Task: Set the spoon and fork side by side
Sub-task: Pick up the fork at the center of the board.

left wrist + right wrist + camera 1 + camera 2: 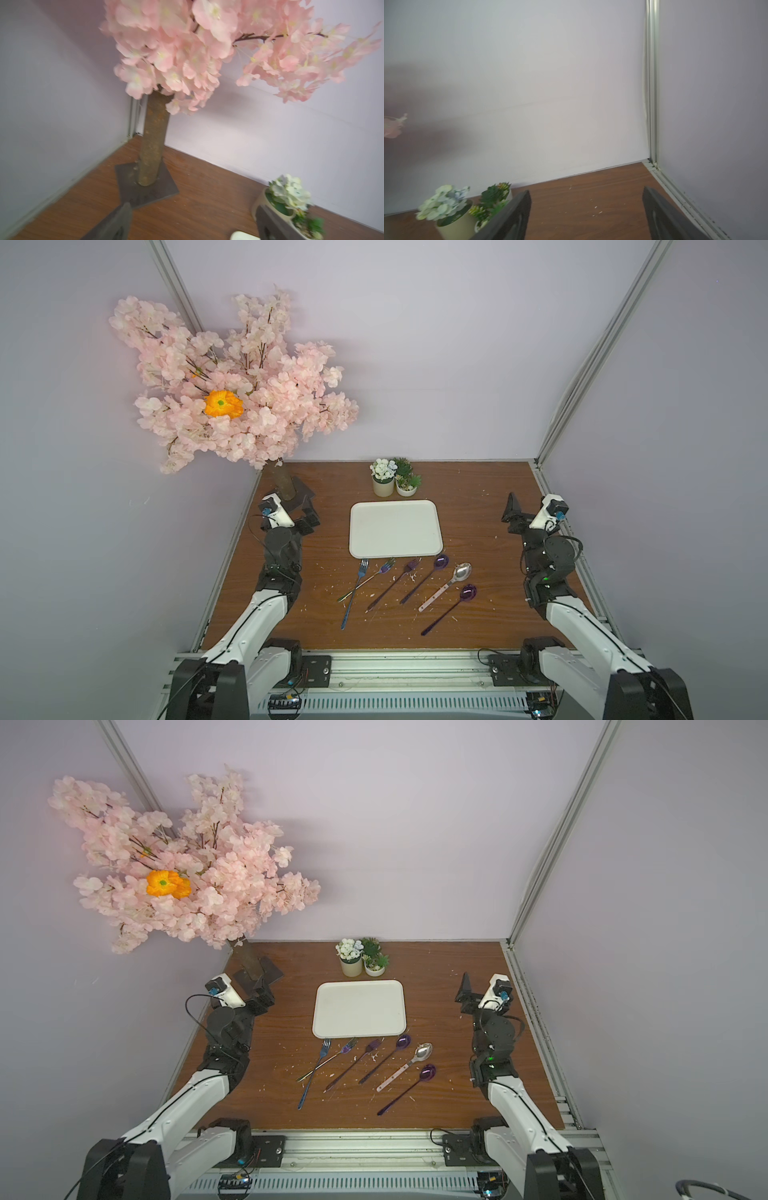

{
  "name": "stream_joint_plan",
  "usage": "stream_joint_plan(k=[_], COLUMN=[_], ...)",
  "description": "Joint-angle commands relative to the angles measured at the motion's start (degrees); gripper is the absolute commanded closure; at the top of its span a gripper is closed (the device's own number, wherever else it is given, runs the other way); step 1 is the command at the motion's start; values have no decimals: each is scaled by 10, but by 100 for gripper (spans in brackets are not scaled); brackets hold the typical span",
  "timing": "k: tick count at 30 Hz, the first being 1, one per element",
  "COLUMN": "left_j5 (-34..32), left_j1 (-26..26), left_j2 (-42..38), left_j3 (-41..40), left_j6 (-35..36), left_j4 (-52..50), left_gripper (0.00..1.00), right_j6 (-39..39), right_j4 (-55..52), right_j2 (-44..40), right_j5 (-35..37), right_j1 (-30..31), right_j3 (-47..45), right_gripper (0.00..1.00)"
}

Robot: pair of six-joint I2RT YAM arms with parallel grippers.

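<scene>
- Brown wood-grain table (478, 510) sits inside a booth with pale lilac walls, seen from above in both top views.
- A white rectangular tray (395, 529) lies flat at the middle of the table.
- Three forks and three spoons lie on the bare wood just in front of the tray, on the robot's side. Their heads point toward the tray and most handles slant toward the robot's left.
- Starting from the robot's left, the blue fork (353, 597) comes first. The rainbow-tinted fork (365, 581) crosses its handle; which one lies on top is unclear.
- Next come the dark purple fork (390, 587), the purple spoon (422, 581) and the silver spoon (442, 590), which has a pale pink handle. They lie roughly parallel, close together, none touching.
- The outer purple spoon (445, 613) lies farthest from the tray, just beside the silver spoon.
- White flecks (376, 595) are scattered among the cutlery.
- The left gripper (193, 206) hovers near the far left corner, well apart from the cutlery. Its dark fingers (116, 226) are spread wide with the blossom tree's trunk and base plate in view between them.
- The right gripper (586, 190) hovers near the table's right edge. Its fingers (508, 218) are likewise spread wide over bare wood.
- A pot of white flowers (383, 481) and a pot of succulents (407, 483) stand side by side behind the tray.
- A pink blossom tree (232, 385) with one orange flower (223, 403) rises from a flat base plate (145, 191) in the far left corner.
</scene>
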Motion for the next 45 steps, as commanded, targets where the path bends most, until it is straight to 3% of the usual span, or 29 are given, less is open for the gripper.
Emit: stream_joint_plan(k=[1, 3, 8, 10, 15, 20, 24, 29, 36, 45], left_j5=[88, 112, 14, 34, 128, 125, 117, 96, 115, 69], left_j1=[-51, -92, -240, -267, -294, -370, -376, -359, -302, -296], left_j2=[9, 27, 79, 89, 98, 165, 209, 197, 235, 303], left_j3=[30, 70, 180, 196, 186, 212, 240, 250, 235, 248], left_j6=[-71, -70, -81, -89, -75, -55, -54, -82, -80, -71], left_j4=[-175, -257, -522, -602, -667, -672, -695, -725, -729, -728], left_gripper=[9, 12, 16, 19, 33, 36, 38, 39, 53, 59], right_j6=[56, 58, 60, 63, 58, 51, 44, 43, 44, 44], right_j4=[-132, -168, -196, -192, -193, -192, -197, -195, -190, -189], right_j2=[-15, -12, -14, -20, -15, -2, -6, -24, -39, -61], right_j5=[-86, -115, -156, -161, -171, -177, -178, -174, -180, -176], right_j1=[1, 1, 1, 1, 1, 1, 1, 1, 1, 1], right_j3=[28, 50, 71, 70, 74, 78, 80, 72, 70, 61], right_gripper=[15, 19, 25, 25, 28, 28, 28, 28, 28, 27])
